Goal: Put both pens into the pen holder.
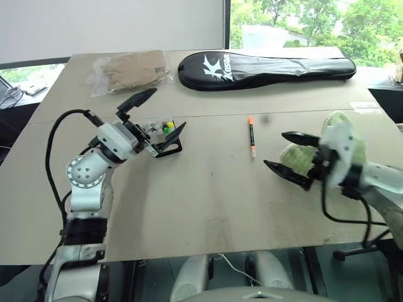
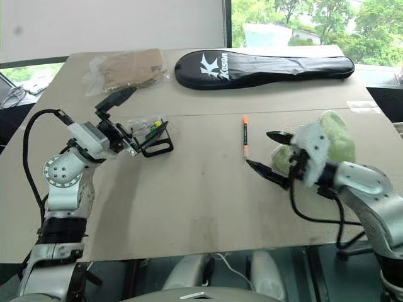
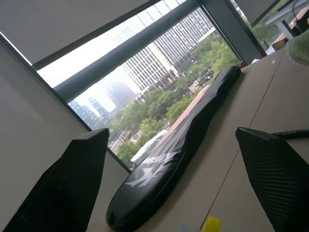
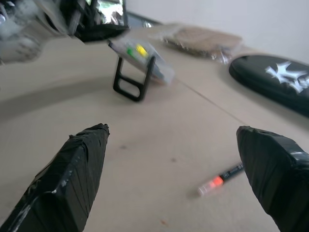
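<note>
From the head, the left end effector (image 1: 153, 111) spreads its tapered black fingers wide beside the clear plastic pen holder (image 1: 160, 133) on the matte tan counter (image 1: 208, 189), while the right end effector (image 1: 291, 155) gapes empty beside the slim orange-capped pen (image 1: 251, 136). Left wrist: a glossy black racket bag (image 3: 178, 154) stretches ahead. Right wrist: taped fingers (image 4: 77, 169) frame the pen.

Your left gripper (image 1: 150, 114) raised at the left, fingers spread wide, pointing far-right, your right gripper (image 1: 290, 153) low at the right, fingers spread, pointing left
</note>
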`<state>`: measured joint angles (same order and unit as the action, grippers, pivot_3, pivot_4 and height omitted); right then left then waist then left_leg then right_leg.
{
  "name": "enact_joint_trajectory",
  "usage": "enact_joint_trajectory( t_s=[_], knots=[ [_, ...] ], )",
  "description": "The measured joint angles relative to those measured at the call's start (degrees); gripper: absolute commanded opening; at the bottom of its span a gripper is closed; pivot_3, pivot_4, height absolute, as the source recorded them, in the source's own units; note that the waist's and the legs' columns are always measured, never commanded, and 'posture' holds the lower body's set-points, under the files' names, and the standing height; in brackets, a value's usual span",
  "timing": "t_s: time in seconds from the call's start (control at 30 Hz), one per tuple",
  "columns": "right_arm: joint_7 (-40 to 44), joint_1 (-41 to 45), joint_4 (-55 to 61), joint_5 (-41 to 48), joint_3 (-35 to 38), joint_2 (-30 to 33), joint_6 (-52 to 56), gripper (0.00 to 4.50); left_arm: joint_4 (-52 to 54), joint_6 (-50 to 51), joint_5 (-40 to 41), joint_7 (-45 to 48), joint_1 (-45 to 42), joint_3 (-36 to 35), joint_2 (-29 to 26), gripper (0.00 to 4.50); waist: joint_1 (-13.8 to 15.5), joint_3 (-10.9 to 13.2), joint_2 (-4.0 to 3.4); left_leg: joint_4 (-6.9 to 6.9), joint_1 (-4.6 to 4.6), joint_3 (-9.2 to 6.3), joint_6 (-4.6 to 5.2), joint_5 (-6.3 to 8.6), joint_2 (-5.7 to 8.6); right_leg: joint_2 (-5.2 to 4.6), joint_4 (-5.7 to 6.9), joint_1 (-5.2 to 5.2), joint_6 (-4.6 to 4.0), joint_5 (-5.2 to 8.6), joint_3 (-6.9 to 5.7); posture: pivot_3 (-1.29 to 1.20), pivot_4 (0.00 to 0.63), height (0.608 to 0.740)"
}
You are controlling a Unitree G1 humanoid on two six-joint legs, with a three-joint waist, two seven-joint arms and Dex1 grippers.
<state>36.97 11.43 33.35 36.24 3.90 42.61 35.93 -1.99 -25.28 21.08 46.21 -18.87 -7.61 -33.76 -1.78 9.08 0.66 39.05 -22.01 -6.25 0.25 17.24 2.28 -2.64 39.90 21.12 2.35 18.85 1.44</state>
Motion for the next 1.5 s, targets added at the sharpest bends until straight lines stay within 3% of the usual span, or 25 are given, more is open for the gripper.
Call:
enact_joint_trajectory(
  t_s=[0.2, 0.27, 0.43, 0.57, 0.67, 0.73, 0.77, 0.83, 0.9, 0.97, 1.1, 1.27, 1.37, 1.43, 1.5],
  knots=[
    [-10.7, 16.6, -10.1, -6.4, -12.5, -9.5, 14.4, 4.5, 25.4, 36.7, 23.2, -7.7, 9.4, 2.9, -6.7, 4.46, -0.9, 0.0, -0.07, -0.18, -0.04, -0.03, -0.02, -0.01, 0.0, 0.06, 0.11, 0.22, -0.01, 0.0, 0.18, 0.0, 0.15, 0.74],
    [-13.8, 20.5, -13.5, -8.2, -14.4, -12.1, 18.5, 4.5, 28.9, 42.5, 28.0, -9.5, 10.6, 2.0, -7.9, 4.46, -0.7, 0.0, -0.07, -0.19, -0.08, -0.02, -0.02, -0.01, 0.02, 0.07, 0.11, 0.31, -0.01, 0.0, 0.21, 0.0, 0.15, 0.74],
    [-25.1, 35.7, -33.2, -15.9, -15.2, -24.3, 29.1, 4.5, 35.8, 60.9, 41.6, -19.8, 16.4, -5.7, -17.5, 4.46, -1.2, 0.1, -0.08, -0.39, -0.1, 0.05, -0.12, -0.07, 0.08, 0.08, 0.16, 0.52, -0.02, 0.0, 0.33, 0.0, 0.15, 0.74],
    [-27.0, 39.6, -41.9, -18.3, -14.6, -28.3, 31.1, 4.5, 36.6, 66.3, 47.0, -22.1, 17.2, -9.2, -18.9, 4.46, -0.7, 0.1, -0.09, -0.58, -0.13, 0.08, -0.12, -0.07, 0.11, 0.02, 0.01, 0.57, -0.02, 0.0, 0.24, 0.0, 0.15, 0.74],
    [-26.9, 41.0, -47.3, -19.7, -14.5, -29.9, 30.9, 3.7, 37.9, 70.0, 48.8, -25.3, 17.7, -9.9, -19.9, 4.5, -0.8, 0.1, -0.1, -0.63, -0.11, 0.19, -0.12, -0.08, 0.12, 0.0, 0.02, 0.63, -0.02, 0.0, 0.23, 0.0, 0.15, 0.74],
    [-25.9, 41.5, -48.5, -20.6, -14.7, -29.7, 30.8, 2.77, 39.2, 71.6, 50.1, -27.2, 17.7, -9.9, -19.9, 4.5, -0.9, 0.0, -0.08, -0.63, -0.09, 0.19, -0.13, -0.08, 0.09, 0.02, 0.04, 0.61, -0.02, 0.0, 0.27, 0.0, 0.15, 0.74],
    [-25.0, 41.5, -48.7, -21.1, -15.0, -29.3, 30.5, 2.07, 39.6, 72.4, 51.0, -28.1, 17.7, -9.9, -19.9, 4.5, -0.9, 0.0, -0.09, -0.64, -0.08, 0.2, -0.13, -0.08, 0.09, 0.02, 0.05, 0.61, -0.02, 0.0, 0.28, 0.0, 0.15, 0.74],
    [-24.1, 41.5, -48.7, -21.7, -15.8, -29.1, 30.1, 1.69, 39.7, 72.9, 51.7, -29.0, 17.5, -9.9, -19.9, 4.5, -1.1, 0.0, -0.09, -0.65, -0.06, 0.22, -0.14, -0.08, 0.08, 0.04, 0.06, 0.6, -0.02, 0.0, 0.31, 0.0, 0.15, 0.74],
    [-22.2, 41.0, -47.8, -22.6, -17.3, -28.2, 29.7, 0.65, 39.7, 73.6, 53.5, -31.0, 16.0, -9.9, -19.2, 4.5, -1.3, 0.0, -0.1, -0.65, -0.04, 0.22, -0.15, -0.09, 0.08, 0.03, 0.06, 0.58, -0.02, 0.0, 0.36, 0.0, 0.15, 0.74],
    [-21.5, 40.0, -46.3, -22.9, -17.7, -27.4, 29.1, 0.01, 39.5, 74.0, 54.9, -32.5, 15.0, -9.7, -18.5, 4.5, -1.3, 0.0, -0.09, -0.64, -0.05, 0.21, -0.15, -0.09, 0.08, 0.02, 0.06, 0.57, -0.02, 0.0, 0.38, 0.0, 0.15, 0.74],
    [-18.1, 33.4, -37.9, -20.7, -13.9, -24.4, 27.9, 0.01, 37.5, 74.8, 64.3, -38.8, 11.7, -7.3, -15.1, 4.5, -0.2, 0.0, -0.08, -0.57, -0.2, 0.08, -0.14, -0.09, 0.15, -0.07, 0.0, 0.58, -0.02, 0.0, 0.28, 0.0, 0.15, 0.74],
    [-6.5, 22.3, -18.7, -5.0, 0.7, -18.4, 32.6, 0.01, 32.7, 72.8, 77.9, -49.8, 5.4, -2.2, -8.4, 4.5, -0.2, 0.0, -0.11, -0.45, -0.46, -0.09, -0.13, -0.08, 0.13, -0.09, 0.0, 0.69, -0.02, -0.01, 0.15, 0.0, 0.15, 0.74],
    [-1.7, 16.5, -5.3, 6.3, 8.3, -16.8, 34.6, 0.01, 30.2, 72.0, 79.7, -52.5, 1.2, 0.5, -5.4, 4.5, -0.7, 0.0, -0.12, -0.45, -0.44, -0.11, -0.14, -0.09, 0.11, -0.04, 0.02, 0.67, -0.02, -0.01, 0.15, 0.0, 0.15, 0.74],
    [-3.5, 15.5, -0.2, 16.0, 12.9, -20.2, 37.6, 0.01, 28.1, 72.0, 79.7, -53.0, -2.6, 3.0, -3.1, 4.5, -1.3, 0.0, -0.13, -0.44, -0.24, 0.08, -0.14, -0.09, 0.11, 0.02, 0.15, 0.63, -0.02, -0.01, 0.34, 0.0, 0.15, 0.74],
    [-4.3, 15.3, 0.6, 18.0, 13.1, -20.5, 38.1, 0.01, 27.8, 72.1, 79.7, -53.0, -3.2, 3.7, -2.8, 4.5, -1.5, 0.0, -0.13, -0.47, -0.09, 0.15, -0.14, -0.09, 0.11, 0.04, 0.16, 0.52, -0.02, -0.01, 0.38, 0.0, 0.15, 0.74]
  ],
)
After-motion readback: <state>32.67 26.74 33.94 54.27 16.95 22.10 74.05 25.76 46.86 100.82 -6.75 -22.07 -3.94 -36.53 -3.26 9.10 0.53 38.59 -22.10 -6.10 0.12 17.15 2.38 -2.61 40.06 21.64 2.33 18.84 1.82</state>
